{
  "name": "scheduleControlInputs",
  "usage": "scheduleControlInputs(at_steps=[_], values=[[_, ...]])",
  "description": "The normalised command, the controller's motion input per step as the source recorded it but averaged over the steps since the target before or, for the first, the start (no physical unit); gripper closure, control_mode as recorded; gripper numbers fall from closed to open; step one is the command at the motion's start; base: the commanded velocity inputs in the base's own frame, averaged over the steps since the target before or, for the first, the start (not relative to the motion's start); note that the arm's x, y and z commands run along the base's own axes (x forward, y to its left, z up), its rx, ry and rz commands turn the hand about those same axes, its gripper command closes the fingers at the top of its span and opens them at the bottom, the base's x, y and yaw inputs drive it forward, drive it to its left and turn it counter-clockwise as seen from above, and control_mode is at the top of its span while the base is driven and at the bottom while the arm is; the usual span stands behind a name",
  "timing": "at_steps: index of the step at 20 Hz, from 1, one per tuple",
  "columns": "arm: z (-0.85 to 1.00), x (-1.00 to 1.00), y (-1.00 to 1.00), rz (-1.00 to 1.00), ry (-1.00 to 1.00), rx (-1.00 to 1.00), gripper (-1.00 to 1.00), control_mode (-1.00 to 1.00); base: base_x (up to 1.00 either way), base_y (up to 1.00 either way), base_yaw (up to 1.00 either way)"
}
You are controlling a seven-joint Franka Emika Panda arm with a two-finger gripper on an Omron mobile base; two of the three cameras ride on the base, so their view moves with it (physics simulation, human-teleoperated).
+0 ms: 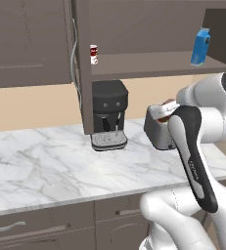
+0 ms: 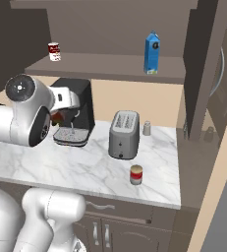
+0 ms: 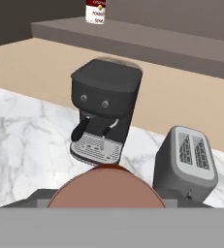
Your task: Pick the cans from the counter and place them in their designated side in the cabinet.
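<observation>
The dark red-brown can (image 3: 106, 186) sits between my gripper's (image 3: 106, 199) fingers, and its round top fills the bottom of the hand view. My gripper (image 2: 59, 116) is shut on it, held above the counter (image 2: 85, 162) in front of the coffee machine (image 2: 76, 117). The second can (image 2: 136, 174), red above and pale below, stands upright near the counter's front edge, in front of the toaster (image 2: 124, 134). Above, the cabinet shelf (image 2: 105, 64) is open. In the left base view my gripper (image 1: 162, 111) hangs over the toaster (image 1: 156, 133).
On the shelf a slim white can with red marks (image 2: 54, 51) stands at the left and a blue carton (image 2: 152, 52) at the right. A small shaker (image 2: 147, 128) stands to the right of the toaster. The cabinet door (image 1: 74, 58) hangs open left of the coffee machine (image 1: 109, 114).
</observation>
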Motion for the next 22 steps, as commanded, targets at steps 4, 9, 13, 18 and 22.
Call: scheduleControlInputs(at_steps=[4,9,13,18,22], values=[[0.22,0.00,0.00,0.00,-0.11,0.00,1.00,-1.00,0.00,0.00,0.00],[0.22,0.00,0.00,0.00,-0.09,0.00,1.00,-1.00,0.00,0.00,0.00],[0.20,0.00,0.00,0.00,-0.07,0.00,1.00,-1.00,0.00,0.00,0.00],[0.18,0.02,0.00,0.00,-0.02,0.00,1.00,-1.00,0.00,0.00,0.00],[0.23,0.05,0.00,0.00,0.00,0.01,1.00,-1.00,0.00,0.00,0.00]])
